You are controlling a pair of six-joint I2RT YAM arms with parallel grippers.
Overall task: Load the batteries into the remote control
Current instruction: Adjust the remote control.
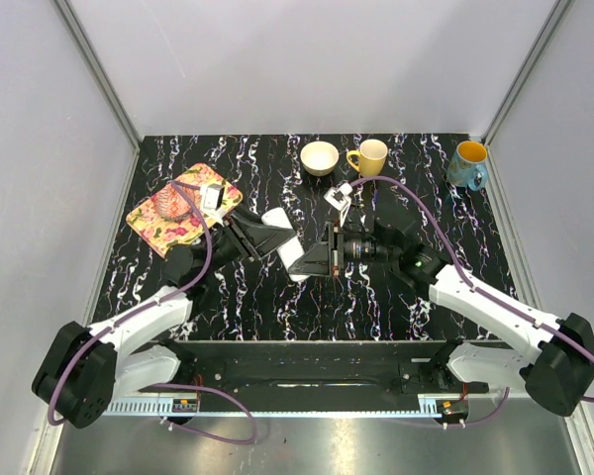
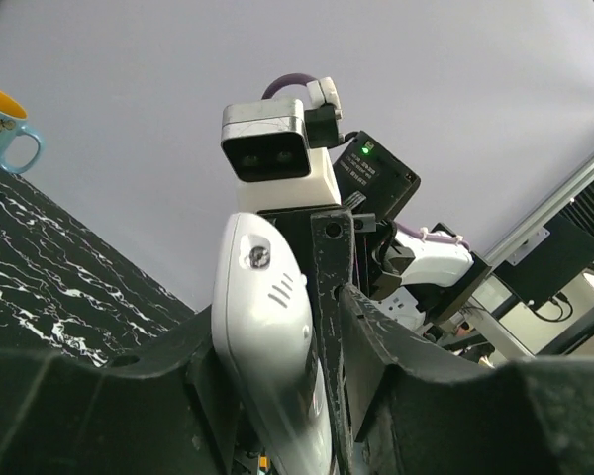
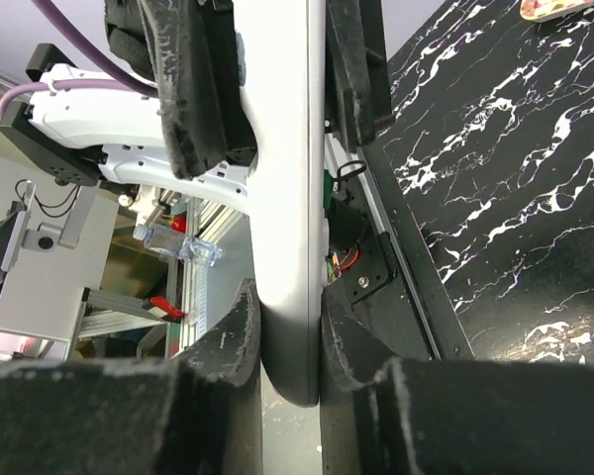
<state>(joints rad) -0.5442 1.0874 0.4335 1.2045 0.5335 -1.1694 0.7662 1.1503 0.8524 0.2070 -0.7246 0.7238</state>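
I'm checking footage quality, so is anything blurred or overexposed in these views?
Top external: evenly lit, sharp. Left wrist: the left end effector fingers are dark, blurred up close. Right wrist: the remote control looks washed out; the right end effector fingers are soft.

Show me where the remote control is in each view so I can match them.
Top external: the remote control is at picture centre.
Left wrist: the remote control fills bottom centre, pointing up.
Right wrist: the remote control is the white vertical bar at centre.
Shared landmark: the black marbled table.
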